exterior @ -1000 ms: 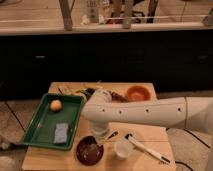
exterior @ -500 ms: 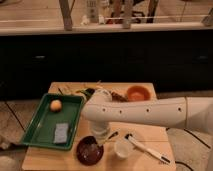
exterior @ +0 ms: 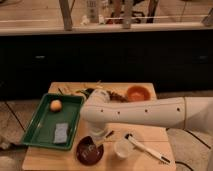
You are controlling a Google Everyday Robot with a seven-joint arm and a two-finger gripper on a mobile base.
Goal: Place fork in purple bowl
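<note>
The purple bowl (exterior: 89,152) sits near the table's front edge, dark and glossy with pale marks inside. My gripper (exterior: 98,138) hangs at the end of the white arm (exterior: 145,111), just above the bowl's far right rim. A long pale utensil that looks like the fork (exterior: 146,148) lies flat on the table to the right, beyond the small translucent cup (exterior: 122,148). It is apart from the gripper.
A green tray (exterior: 42,131) at the left holds an orange fruit (exterior: 56,104) and a blue sponge (exterior: 60,133). An orange bowl (exterior: 137,92) and scattered small items stand at the back of the wooden table (exterior: 150,165). A dark counter stands behind.
</note>
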